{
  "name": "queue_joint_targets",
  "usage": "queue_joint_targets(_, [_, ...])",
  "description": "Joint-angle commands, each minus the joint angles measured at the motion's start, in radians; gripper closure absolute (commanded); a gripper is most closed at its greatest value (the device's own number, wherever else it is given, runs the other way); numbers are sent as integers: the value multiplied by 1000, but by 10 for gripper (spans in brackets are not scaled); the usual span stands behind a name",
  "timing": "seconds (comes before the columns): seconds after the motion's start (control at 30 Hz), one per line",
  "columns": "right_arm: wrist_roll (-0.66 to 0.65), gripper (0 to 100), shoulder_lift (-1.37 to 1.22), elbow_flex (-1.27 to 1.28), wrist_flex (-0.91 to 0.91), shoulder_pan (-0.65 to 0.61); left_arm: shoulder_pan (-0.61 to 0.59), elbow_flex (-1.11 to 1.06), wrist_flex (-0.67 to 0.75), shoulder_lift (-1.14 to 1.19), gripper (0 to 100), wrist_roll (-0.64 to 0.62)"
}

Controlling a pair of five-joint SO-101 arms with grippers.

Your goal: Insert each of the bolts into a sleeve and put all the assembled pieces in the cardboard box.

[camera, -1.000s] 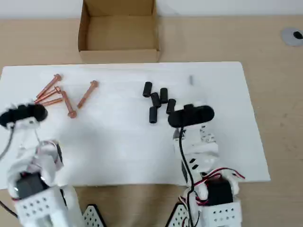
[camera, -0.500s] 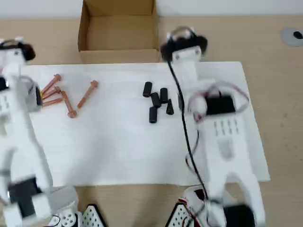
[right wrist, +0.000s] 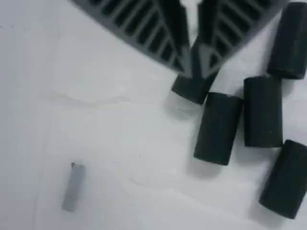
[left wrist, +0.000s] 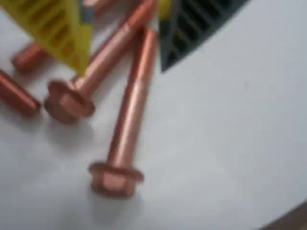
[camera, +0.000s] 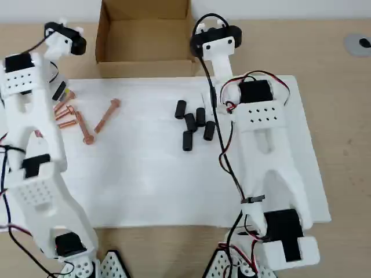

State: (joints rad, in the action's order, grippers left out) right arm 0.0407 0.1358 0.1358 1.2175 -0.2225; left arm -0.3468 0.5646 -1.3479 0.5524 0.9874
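The left end effector (left wrist: 121, 67) is hovering spread over bolts (left wrist: 125, 120) on the surface (camera: 145, 174). The right end effector (right wrist: 195, 67), pressed together, is hanging above sleeves (right wrist: 218, 127). The bolts are looking rigid, slick and roll-prone, so a mid-shank grip is seeming best.

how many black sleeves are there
5 sleeves, clustered on the white sheet: one at the left, two side by side in the middle, one on the right, one nearest the arm bases. None in the cardboard box; none seem hidden.
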Motion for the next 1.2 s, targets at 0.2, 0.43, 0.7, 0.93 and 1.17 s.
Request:
queue_joint_targets(0.2, [-3, 988, -18, -54, -38, 10, 14, 315, 18, 292, 868, 34])
queue_joint_targets(0.43, [-2, 988, -18, -54, -77, 10, 17, 423, 18, 446, 868, 34])
queue_joint_targets(0.7, [-2, 988, -18, -59, -77, 8, 15, 465, 9, 532, 869, 34])
queue_joint_targets(0.93, [-2, 988, -18, -61, -77, 8, 17, 466, -84, 538, 912, 64])
queue_joint_targets(1.17, [-6, 988, -12, -61, -77, 8, 11, 471, -203, 538, 988, 84])
